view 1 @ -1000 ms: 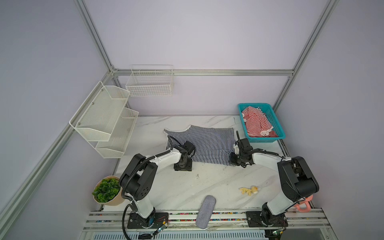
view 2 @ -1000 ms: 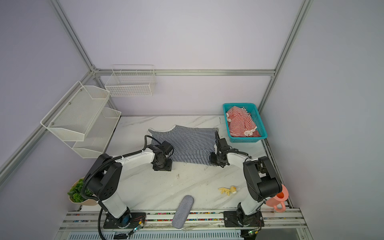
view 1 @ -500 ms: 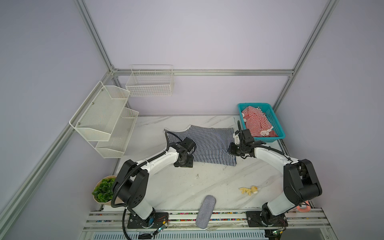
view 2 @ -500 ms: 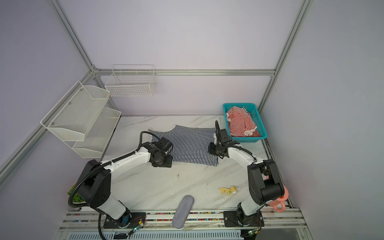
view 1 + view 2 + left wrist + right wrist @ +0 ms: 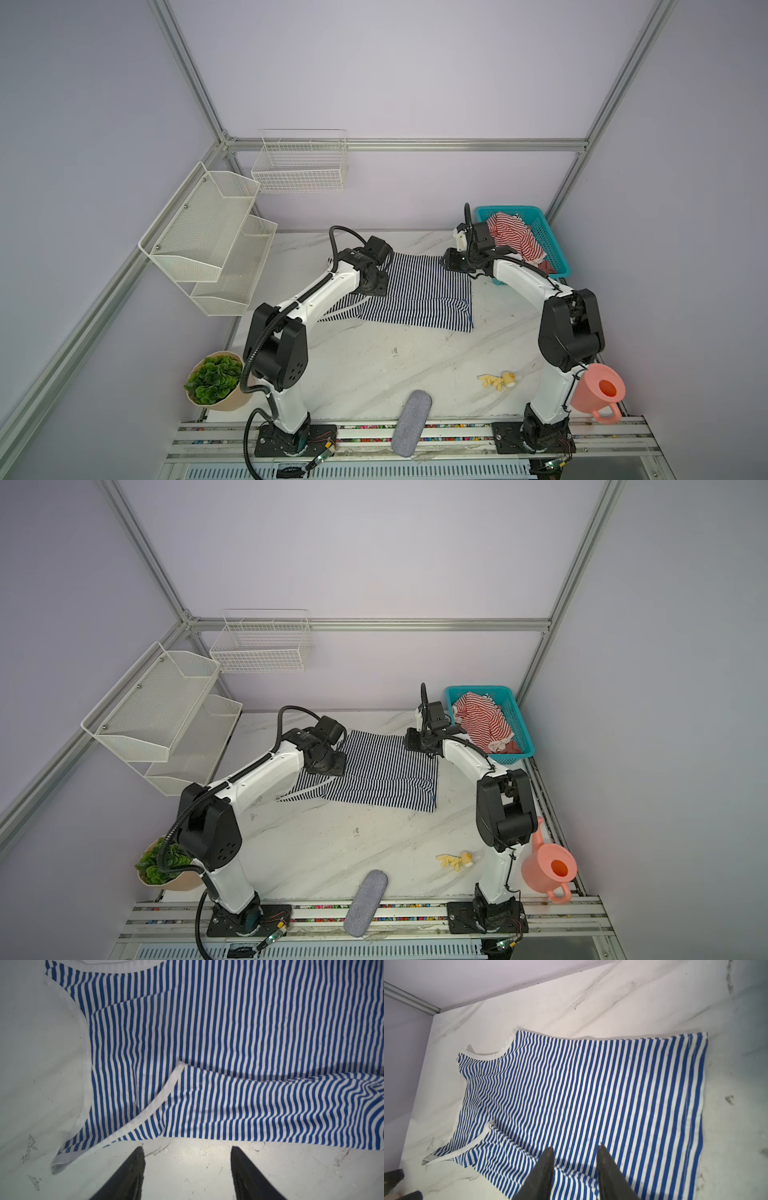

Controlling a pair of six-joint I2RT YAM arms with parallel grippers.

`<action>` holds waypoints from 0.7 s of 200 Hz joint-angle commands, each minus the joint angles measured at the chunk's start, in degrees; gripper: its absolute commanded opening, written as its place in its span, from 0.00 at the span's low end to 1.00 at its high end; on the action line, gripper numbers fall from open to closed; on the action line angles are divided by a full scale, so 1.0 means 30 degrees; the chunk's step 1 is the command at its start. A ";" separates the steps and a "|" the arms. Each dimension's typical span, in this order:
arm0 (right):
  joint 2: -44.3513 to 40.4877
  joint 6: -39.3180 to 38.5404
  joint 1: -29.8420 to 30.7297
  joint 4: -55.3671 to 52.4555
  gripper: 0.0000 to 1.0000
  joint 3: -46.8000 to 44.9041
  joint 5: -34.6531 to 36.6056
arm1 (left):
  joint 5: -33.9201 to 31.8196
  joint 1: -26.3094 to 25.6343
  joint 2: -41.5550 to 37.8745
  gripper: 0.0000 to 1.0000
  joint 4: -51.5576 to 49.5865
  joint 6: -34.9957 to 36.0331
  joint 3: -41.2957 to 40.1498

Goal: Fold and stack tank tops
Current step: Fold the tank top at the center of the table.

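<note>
In both top views the wrist of the left arm [image 5: 320, 293] covers the strap end of the navy-and-white tank top [image 5: 415, 291], and the left gripper [image 5: 187, 1148] is out of sight beneath it. The right gripper [image 5: 575, 1147] hides its fingertips under the right arm [image 5: 519, 278] the same way. In each wrist view the fingers are cut off at the edge, and the navy shirt runs out of the left wrist view. The red-and-white tank top [image 5: 513, 239] lies bunched in the teal basket [image 5: 548, 243], so I cannot tell its neck from its hem. The little yellow thing [image 5: 496, 380] on the table [image 5: 374, 365] is too small to name.
</note>
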 commanded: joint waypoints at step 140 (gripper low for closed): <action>0.9321 0.0846 -0.2407 -0.1675 0.44 0.9399 0.1244 | 0.6904 0.5090 1.1859 0.74 0.2941 0.1305 1.4928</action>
